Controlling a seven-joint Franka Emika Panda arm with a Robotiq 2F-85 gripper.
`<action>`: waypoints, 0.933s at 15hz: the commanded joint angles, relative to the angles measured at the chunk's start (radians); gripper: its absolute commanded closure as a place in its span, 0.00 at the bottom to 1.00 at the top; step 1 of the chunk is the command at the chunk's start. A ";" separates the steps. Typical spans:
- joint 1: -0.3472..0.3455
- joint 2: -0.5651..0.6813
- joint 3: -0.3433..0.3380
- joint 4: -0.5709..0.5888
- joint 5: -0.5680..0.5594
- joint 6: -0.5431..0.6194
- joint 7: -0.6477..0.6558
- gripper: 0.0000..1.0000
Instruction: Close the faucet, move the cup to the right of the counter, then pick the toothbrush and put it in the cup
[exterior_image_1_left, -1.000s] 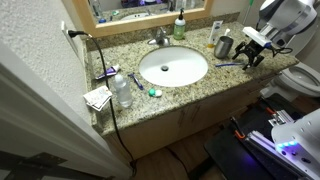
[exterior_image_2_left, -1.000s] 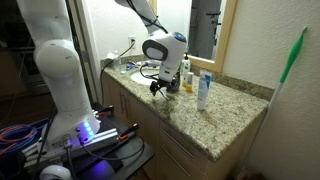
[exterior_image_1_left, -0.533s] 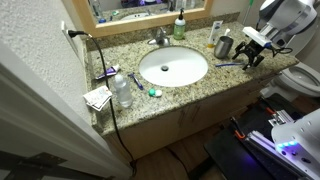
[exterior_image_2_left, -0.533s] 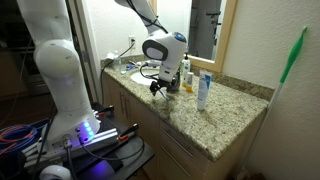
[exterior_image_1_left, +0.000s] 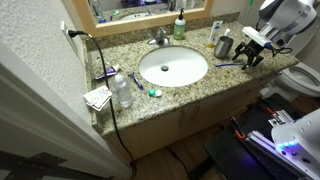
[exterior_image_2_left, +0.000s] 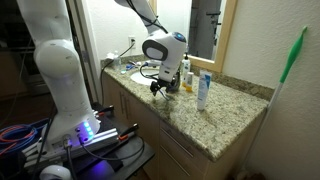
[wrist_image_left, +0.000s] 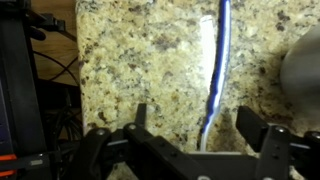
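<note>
The fingers (wrist_image_left: 250, 125) stand spread wide, one on each side of the blue toothbrush (wrist_image_left: 214, 70), and neither one visibly touches it. In the wrist view the toothbrush lies flat on the speckled granite surface (wrist_image_left: 130, 50), with its thin handle running away from the fingers and a little closer to one of them than to the other. The blurred grey side of the cup (wrist_image_left: 305, 65) shows at the picture's edge, just beside the toothbrush. In an exterior view the toothbrush (exterior_image_1_left: 228, 66) lies near the front edge of the surface, between the white sink basin (exterior_image_1_left: 173, 68) and the end next to the toilet (exterior_image_1_left: 300, 76). The dark cup (exterior_image_1_left: 224, 46) stands upright just behind it, toward the back edge. The arm reaches in over that end and holds the fingers low over the toothbrush; whether their tips touch the granite cannot be told. The chrome faucet (exterior_image_1_left: 159, 38) sits at the back edge behind the basin, with a green soap bottle (exterior_image_1_left: 180, 27) next to it. A clear water bottle (exterior_image_1_left: 122, 92) stands near the front corner at the opposite end, well apart from the cup.
</note>
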 joint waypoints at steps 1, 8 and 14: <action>0.007 -0.006 0.012 -0.002 0.009 -0.004 0.024 0.40; 0.015 -0.003 0.023 0.003 0.011 -0.002 0.052 0.81; 0.012 -0.003 0.021 0.007 0.018 -0.002 0.059 0.99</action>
